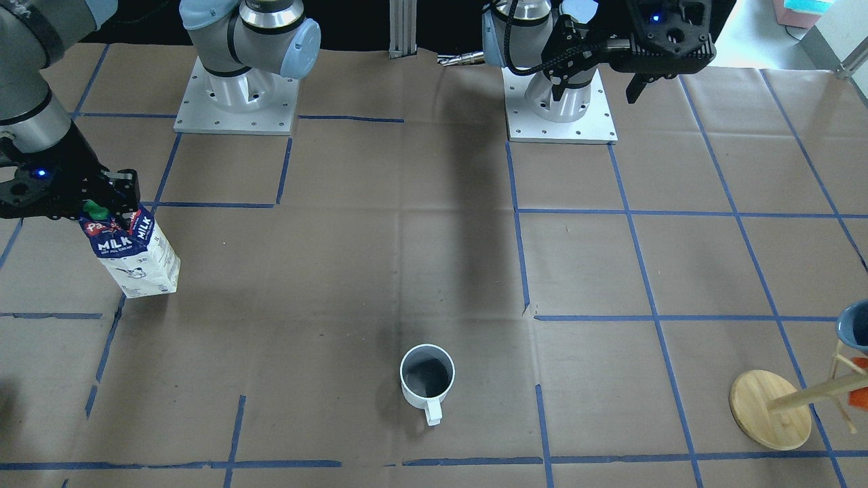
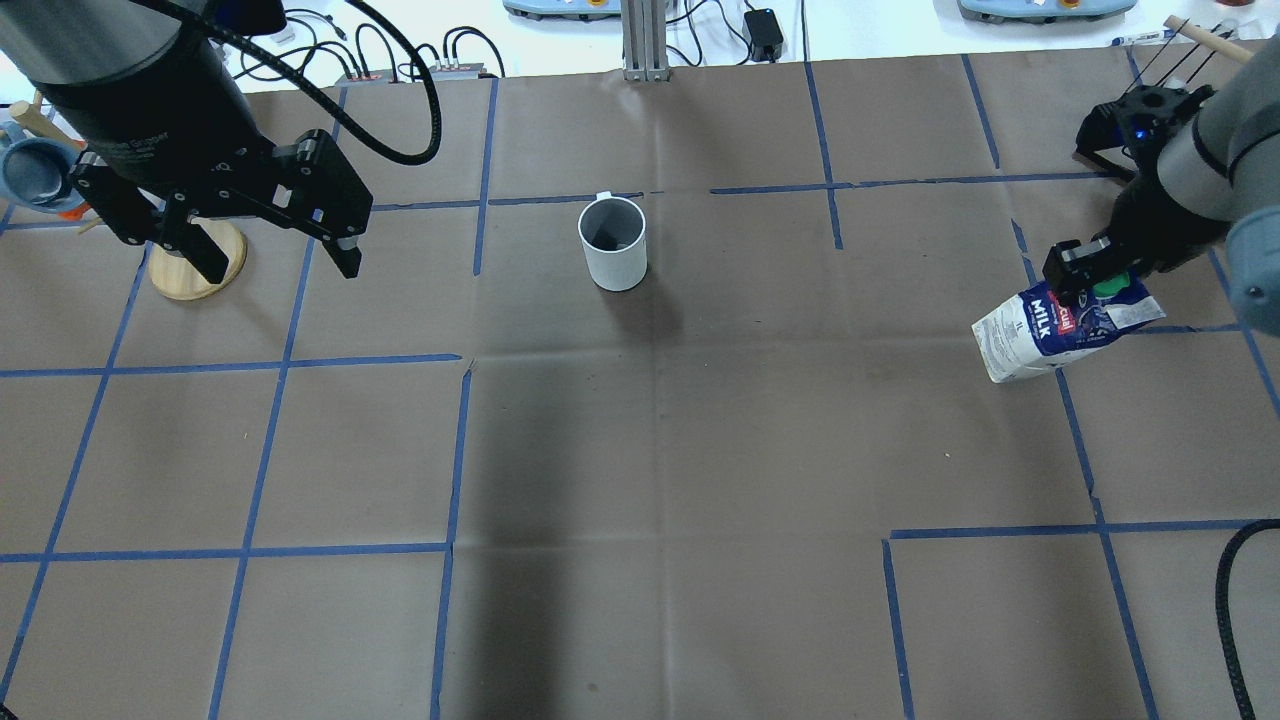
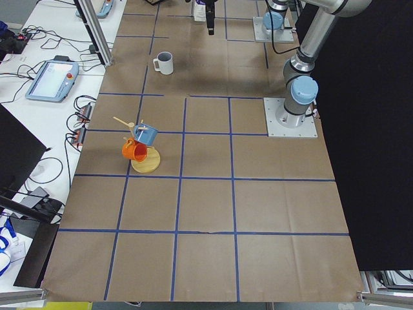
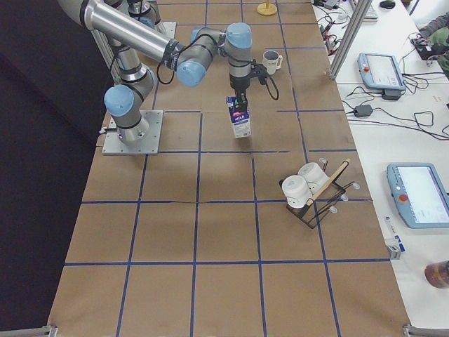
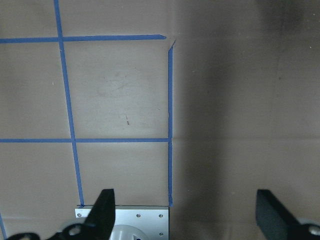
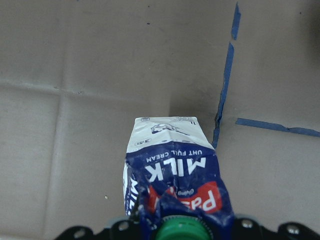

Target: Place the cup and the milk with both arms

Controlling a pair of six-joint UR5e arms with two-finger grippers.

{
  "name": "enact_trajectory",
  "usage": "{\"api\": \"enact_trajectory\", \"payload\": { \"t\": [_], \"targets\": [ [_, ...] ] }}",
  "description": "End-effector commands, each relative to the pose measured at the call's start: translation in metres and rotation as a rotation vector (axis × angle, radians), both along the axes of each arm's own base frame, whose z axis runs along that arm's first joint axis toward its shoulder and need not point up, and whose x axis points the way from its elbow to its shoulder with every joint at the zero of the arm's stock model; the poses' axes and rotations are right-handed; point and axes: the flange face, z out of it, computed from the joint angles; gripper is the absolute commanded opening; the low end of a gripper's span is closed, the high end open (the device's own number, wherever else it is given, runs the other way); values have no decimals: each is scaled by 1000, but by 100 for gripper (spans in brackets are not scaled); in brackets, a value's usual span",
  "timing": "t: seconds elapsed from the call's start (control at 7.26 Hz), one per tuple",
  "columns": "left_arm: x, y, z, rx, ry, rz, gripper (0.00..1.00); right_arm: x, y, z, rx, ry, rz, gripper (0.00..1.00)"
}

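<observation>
Brown table point(image 2: 640, 450): right end effector point(image 2: 1098, 278) tight around "MILK UHT FULL CREAM" carton point(image 2: 1040, 335), left end effector point(image 2: 280, 262) agape.

"MILK", "UHT FULL CREAM" on milk carton point(image 6: 172, 170)

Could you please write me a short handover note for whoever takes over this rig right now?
Right end effector: shut on the top of the milk, at the robot-right side of the table. I cannot tell whether the carton's base touches the table.
Left end effector: open and empty, raised near its own base.
Cup: upright on the table, about mid-width, handle pointing away from the robot, nothing touching it.
Done: milk grasped.
Left: grasp the cup with the left arm, then place both. No marked goal spot shows.
</observation>
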Motion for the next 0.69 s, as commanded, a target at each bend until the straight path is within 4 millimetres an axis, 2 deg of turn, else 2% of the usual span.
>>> {"api": "enact_trajectory", "payload": {
  "t": [0.0,0.14,0.28,0.55],
  "targets": [
    [0,3,-3,4,1,1,100,-1,-52,35,56,-35,-69,48],
    [1,3,-2,3,-1,1,100,25,-85,47,44,-19,-29,49],
    [1,3,-2,3,-1,1,100,64,-110,59,44,-14,-17,49],
    [1,3,-2,4,-2,1,100,144,-161,59,49,-21,-84,51]
  ]
}}
